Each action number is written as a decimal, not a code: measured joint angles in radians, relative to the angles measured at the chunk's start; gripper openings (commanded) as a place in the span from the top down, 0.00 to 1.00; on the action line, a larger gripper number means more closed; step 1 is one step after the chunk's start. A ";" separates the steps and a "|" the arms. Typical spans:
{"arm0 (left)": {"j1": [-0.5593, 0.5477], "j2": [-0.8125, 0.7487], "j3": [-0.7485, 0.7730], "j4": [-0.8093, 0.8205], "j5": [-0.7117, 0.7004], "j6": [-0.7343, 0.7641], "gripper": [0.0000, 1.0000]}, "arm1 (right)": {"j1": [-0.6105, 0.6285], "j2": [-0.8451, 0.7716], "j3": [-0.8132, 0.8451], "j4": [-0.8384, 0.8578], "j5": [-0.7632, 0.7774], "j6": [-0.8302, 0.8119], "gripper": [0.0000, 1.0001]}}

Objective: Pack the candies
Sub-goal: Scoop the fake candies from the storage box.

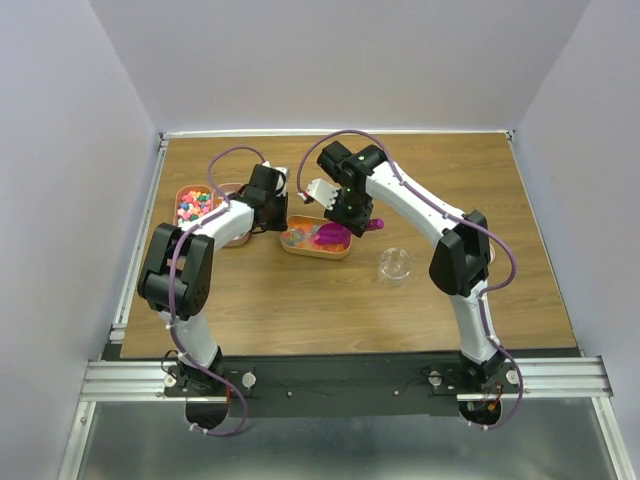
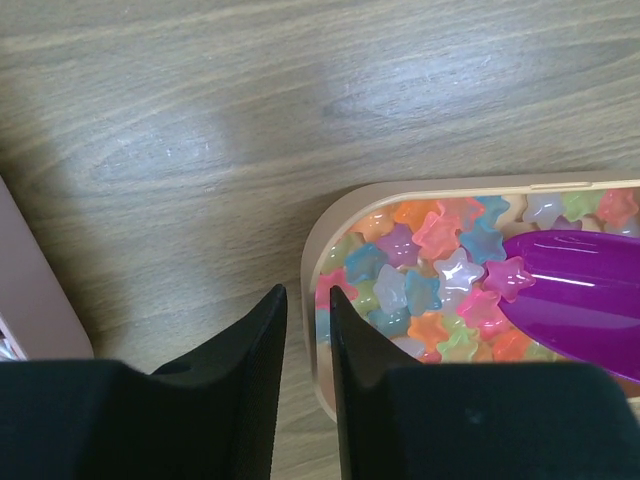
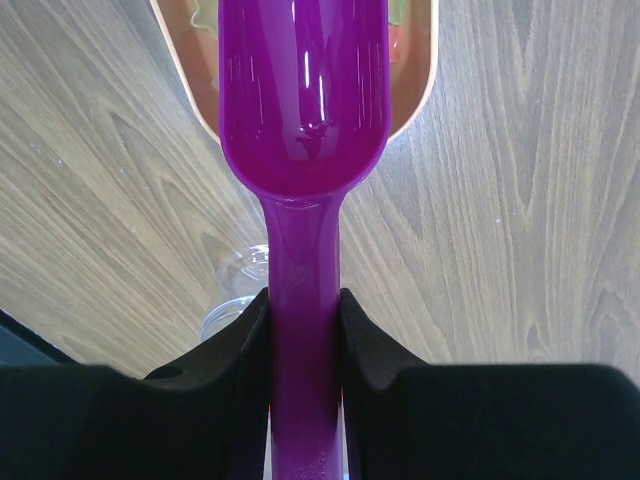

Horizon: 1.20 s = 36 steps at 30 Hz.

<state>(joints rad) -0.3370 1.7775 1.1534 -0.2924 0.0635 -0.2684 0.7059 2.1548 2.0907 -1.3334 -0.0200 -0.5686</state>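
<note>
Jaws are clamped on the scoop [image 3: 303, 100] by the right gripper [image 3: 303, 300]; the left gripper's [image 2: 308, 297] are set astride the tray [image 2: 450, 188] rim, grip unclear.

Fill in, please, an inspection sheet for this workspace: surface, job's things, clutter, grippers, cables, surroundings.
Surface: wooden table, bare wood around the items.
Job's things: star-shaped candies fill a peach tray at the centre; more lie in a second tray to the left; magenta scoop, its bowl over the peach tray.
Clutter: clear cup on the table to the right of the peach tray.
Grippers: left gripper has narrow jaws at the peach tray's end rim, grip unclear; right gripper is shut on the scoop's handle.
Cables: purple cables loop along both arms.
Surroundings: grey walls; aluminium rail at the near edge.
</note>
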 measured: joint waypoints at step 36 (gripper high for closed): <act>-0.010 0.005 0.000 -0.005 0.071 -0.009 0.78 | 0.031 0.107 0.085 0.006 -0.016 -0.024 0.99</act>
<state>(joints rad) -0.3473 1.7828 1.1534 -0.2974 0.1341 -0.2775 0.7372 2.2620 2.1757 -1.3273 -0.0364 -0.5930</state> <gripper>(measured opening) 0.229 0.342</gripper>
